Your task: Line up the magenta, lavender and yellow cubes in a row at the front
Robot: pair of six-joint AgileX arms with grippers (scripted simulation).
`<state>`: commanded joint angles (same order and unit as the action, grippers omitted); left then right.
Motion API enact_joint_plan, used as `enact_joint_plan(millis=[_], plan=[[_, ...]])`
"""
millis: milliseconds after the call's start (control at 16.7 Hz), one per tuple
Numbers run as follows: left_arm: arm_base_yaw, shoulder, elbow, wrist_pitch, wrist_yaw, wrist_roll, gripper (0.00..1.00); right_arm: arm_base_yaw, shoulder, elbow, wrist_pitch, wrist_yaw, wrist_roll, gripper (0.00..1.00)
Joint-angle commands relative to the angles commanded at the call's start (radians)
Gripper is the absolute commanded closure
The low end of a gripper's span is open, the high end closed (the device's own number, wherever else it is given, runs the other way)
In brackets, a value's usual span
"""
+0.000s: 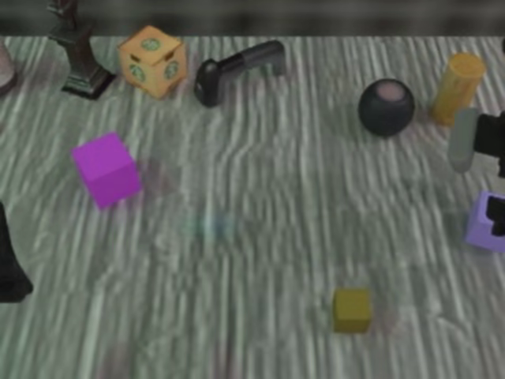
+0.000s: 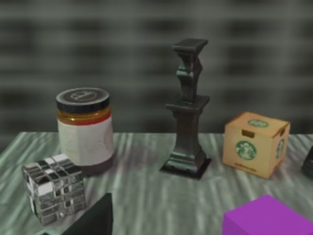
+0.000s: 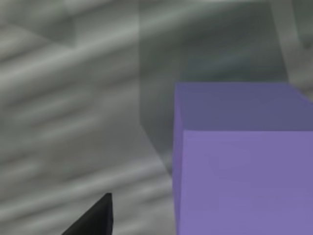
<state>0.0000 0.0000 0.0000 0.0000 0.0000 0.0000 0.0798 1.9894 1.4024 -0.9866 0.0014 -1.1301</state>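
The orange cube [image 1: 152, 60] at the far left of the table [image 1: 260, 197] carried round green logo marks on its faces, like a coffee-shop emblem, though no lettering could be read; the left wrist view showed the same box [image 2: 256, 143] just beside a dark pedestal statue [image 2: 188, 112]. A white jar [image 2: 85, 129] with a black lid bore a circular embossed mark on top, unreadable, and a mirrored puzzle cube [image 2: 54, 188] sat near it.

Over at the right edge, the right gripper [image 1: 495, 215] was down at the lavender cube [image 1: 483, 223], dark fingers overlapping its top from above. In the right wrist view the lavender cube [image 3: 242, 161] filled the near side, with one dark fingertip [image 3: 95, 218] standing apart from its face, so the fingers looked spread and not touching the cube on that side.

The magenta cube [image 1: 106, 169] sat at the left middle of the table, tilted relative to the table edges, and its corner showed in the left wrist view [image 2: 266, 218]. The yellow cube [image 1: 352, 309] lay near the front, right of centre, well apart from both others.

The left gripper [image 1: 9, 264] was parked at the left edge; I could not tell how its fingers stood.
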Motion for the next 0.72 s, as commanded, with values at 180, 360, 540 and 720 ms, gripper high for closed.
enact_joint_plan(millis=[180, 360, 540, 720], plan=[[0.000, 0.000, 0.000, 0.000, 0.000, 0.000, 0.00, 0.000, 0.058, -0.067, 0.135, 0.000, 0.000, 0.00], [0.000, 0.000, 0.000, 0.000, 0.000, 0.000, 0.00, -0.001, 0.105, -0.121, 0.233, 0.001, 0.000, 0.00], [0.000, 0.000, 0.000, 0.000, 0.000, 0.000, 0.00, -0.001, 0.114, -0.129, 0.246, 0.001, 0.000, 0.00], [0.000, 0.000, 0.000, 0.000, 0.000, 0.000, 0.00, -0.001, 0.114, -0.129, 0.246, 0.001, 0.000, 0.08]])
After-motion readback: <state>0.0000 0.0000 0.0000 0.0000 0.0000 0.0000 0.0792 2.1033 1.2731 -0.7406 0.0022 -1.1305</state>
